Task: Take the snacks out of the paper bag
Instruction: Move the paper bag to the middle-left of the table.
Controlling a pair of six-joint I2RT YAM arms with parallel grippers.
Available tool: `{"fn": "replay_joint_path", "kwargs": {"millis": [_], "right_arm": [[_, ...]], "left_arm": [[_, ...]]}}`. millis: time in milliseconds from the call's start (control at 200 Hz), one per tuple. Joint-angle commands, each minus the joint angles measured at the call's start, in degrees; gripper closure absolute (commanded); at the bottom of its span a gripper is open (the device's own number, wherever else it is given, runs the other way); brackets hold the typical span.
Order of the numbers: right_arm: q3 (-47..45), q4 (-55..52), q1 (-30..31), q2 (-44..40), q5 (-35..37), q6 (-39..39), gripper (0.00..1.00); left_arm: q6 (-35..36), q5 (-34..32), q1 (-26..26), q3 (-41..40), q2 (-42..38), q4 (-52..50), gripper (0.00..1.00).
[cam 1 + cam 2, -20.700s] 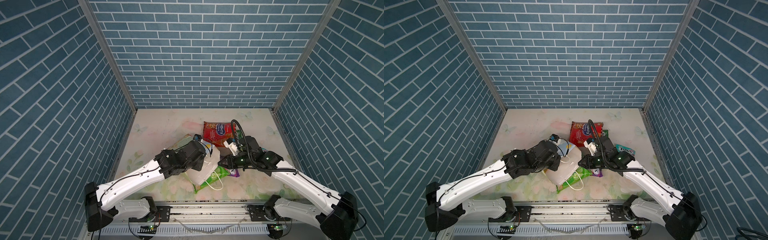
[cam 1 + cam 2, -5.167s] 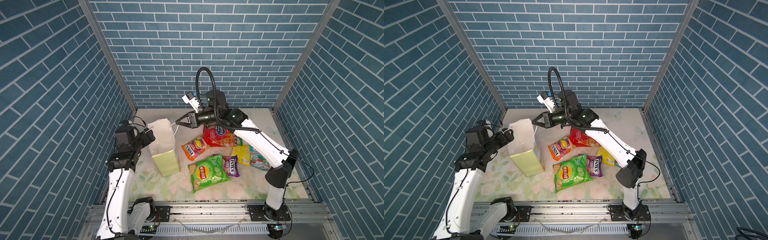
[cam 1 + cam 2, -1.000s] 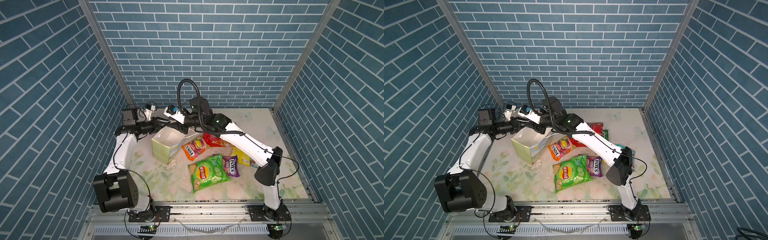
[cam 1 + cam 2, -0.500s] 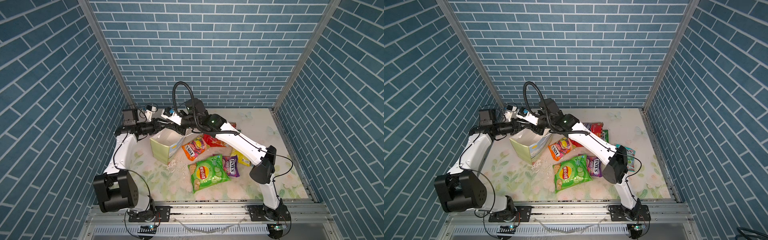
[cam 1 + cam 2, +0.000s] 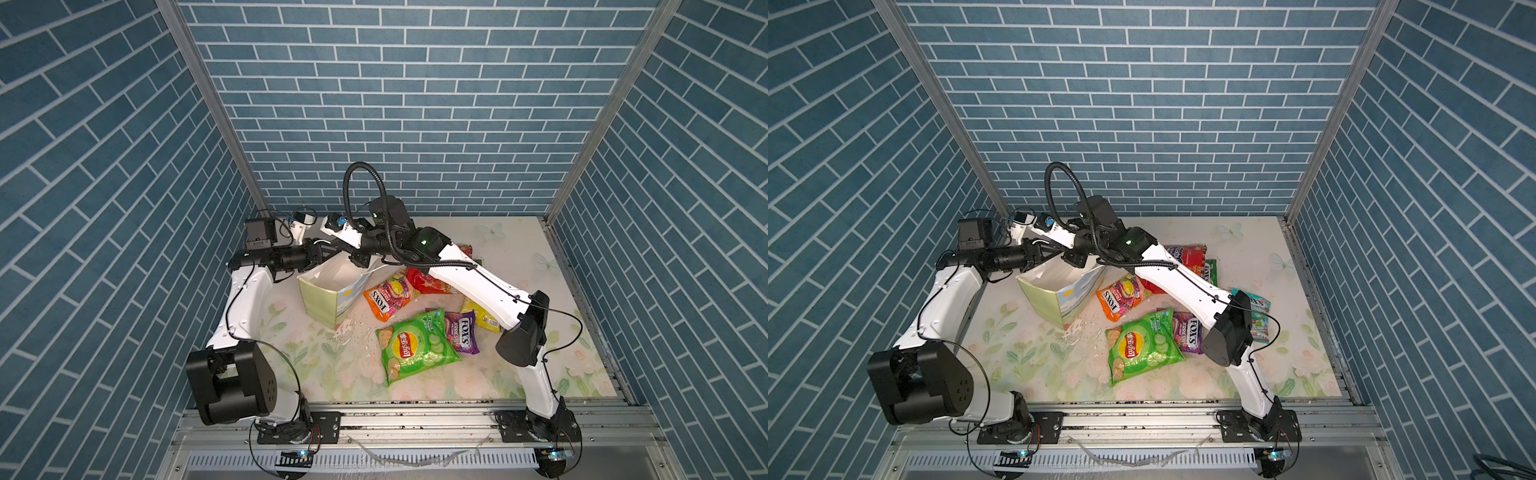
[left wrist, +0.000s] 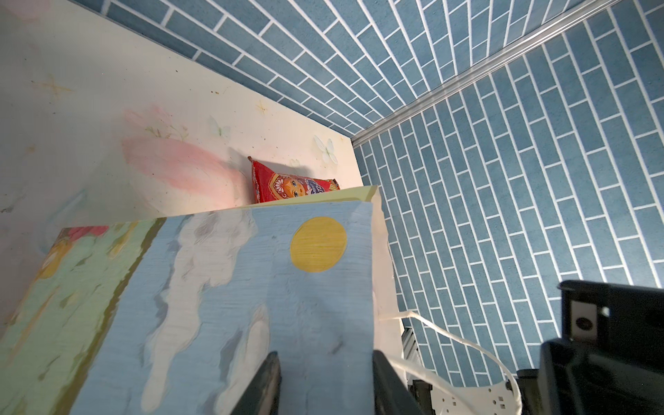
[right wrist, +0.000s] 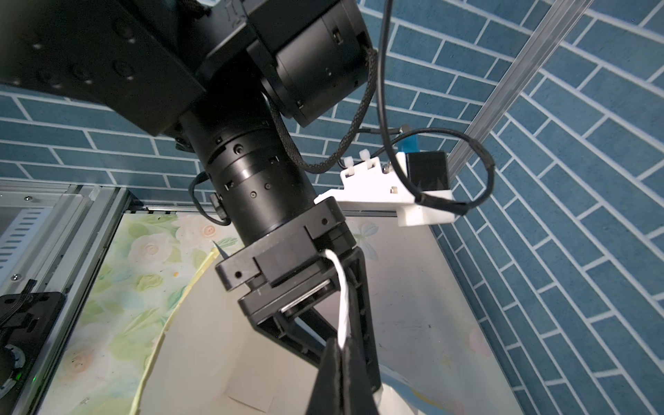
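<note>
The paper bag [image 5: 322,297] [image 5: 1044,299] leans tilted at the table's left, its white inside [image 7: 215,359] showing nothing. My right gripper [image 7: 339,346] is shut on its white cord handle [image 7: 343,294]. My left gripper [image 6: 327,384] has its jaws apart at the bag's rim, across the sky-print face [image 6: 251,287], and the cord lies over it. The snacks lie on the table right of the bag: green Lay's [image 5: 415,345], orange Fox's [image 5: 388,295], purple Fox's [image 5: 461,332], red [image 5: 432,284] [image 6: 287,187], yellow [image 5: 478,316], teal-white [image 5: 1256,316] and small green [image 5: 1210,270].
White flakes [image 5: 349,332] are scattered in front of the bag. The left brick wall [image 5: 187,232] stands close behind the left arm. A metal rail [image 5: 415,415] runs along the table's front edge with both arm bases on it.
My right gripper has gone from partly open to shut on the cord handle, and that arm has reached much further left and up. The left arm and the bag have moved well to the left too.
</note>
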Motion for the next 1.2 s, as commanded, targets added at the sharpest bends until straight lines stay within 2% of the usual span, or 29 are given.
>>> {"fn": "replay_joint_path", "kwargs": {"millis": [0, 270, 395, 950, 1195], "right_arm": [[2.17, 0.94, 0.29, 1.12, 0.58, -0.88, 1.0], [3.58, 1.75, 0.29, 1.91, 1.29, -0.28, 1.0], [4.67, 2.04, 0.29, 2.69, 2.61, 0.09, 1.0], [6.18, -0.28, -0.12, 4.26, 6.28, 0.19, 1.0], [6.85, -1.44, -0.87, 4.26, 7.08, 0.31, 1.0]], "left_arm": [[3.06, 0.01, -0.24, 1.51, -0.01, -3.22, 0.48], [12.23, -2.45, -0.24, 2.35, -1.92, -11.15, 0.42], [13.27, -3.26, -0.24, 2.32, -2.78, -11.82, 0.41], [6.23, 3.66, 0.02, 0.14, -5.94, -2.18, 0.38], [3.05, 3.14, 3.9, -1.18, -6.21, 1.08, 0.38]]}}
